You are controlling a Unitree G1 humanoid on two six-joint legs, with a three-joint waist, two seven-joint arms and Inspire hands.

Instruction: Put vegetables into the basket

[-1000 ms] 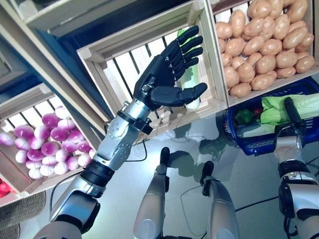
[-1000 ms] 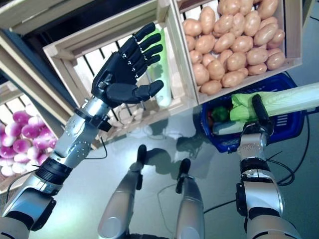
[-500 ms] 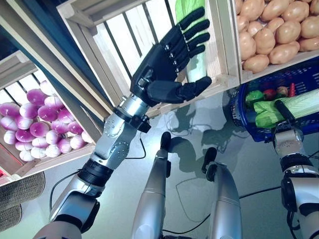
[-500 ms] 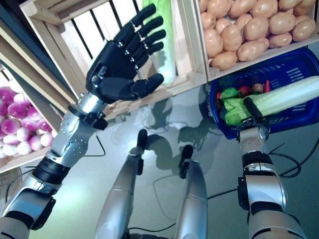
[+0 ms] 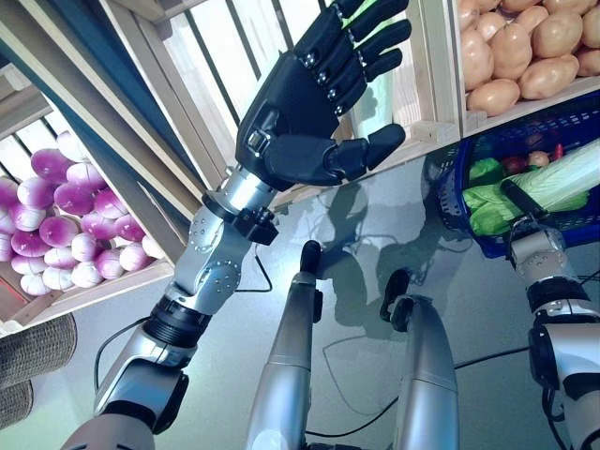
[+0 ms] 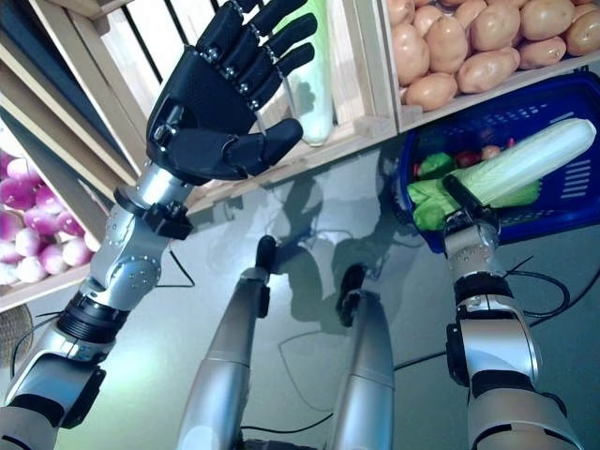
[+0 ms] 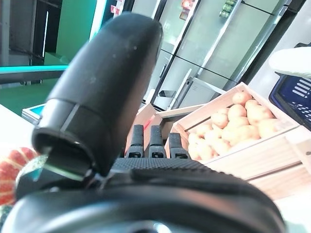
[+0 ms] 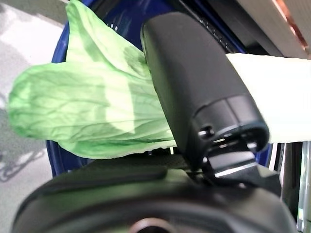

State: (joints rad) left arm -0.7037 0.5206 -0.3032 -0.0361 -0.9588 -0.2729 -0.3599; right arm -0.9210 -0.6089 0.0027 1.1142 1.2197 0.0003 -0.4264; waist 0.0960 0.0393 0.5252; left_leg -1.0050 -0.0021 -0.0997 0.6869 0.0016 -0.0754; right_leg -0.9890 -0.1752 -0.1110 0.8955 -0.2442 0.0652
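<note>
My right hand [image 6: 466,204] is shut on a long napa cabbage [image 6: 525,161], with the thumb [image 8: 199,92] lying across its green leaves [image 8: 87,107]. The cabbage hangs slanted over the blue basket [image 6: 487,120], leafy end low and pale end up toward the far right. Inside the basket lie a green pepper [image 6: 435,165] and small red vegetables [image 6: 465,157]. My left hand [image 5: 309,103] is open and raised, palm facing away from me, before the middle wooden crate [image 5: 202,84]. A long green-white vegetable [image 6: 317,103] lies in that crate just past the fingertips.
A crate of potatoes [image 5: 525,47] stands above the basket at the right. Another crate at the left holds purple onions [image 5: 66,216]. The crates' wooden rails [image 5: 412,131] lie close around the left hand.
The view has shifted toward the crates. The cabbage in my right hand has tilted, its pale end rising. My left hand stays open, now slightly lower against the middle crate.
</note>
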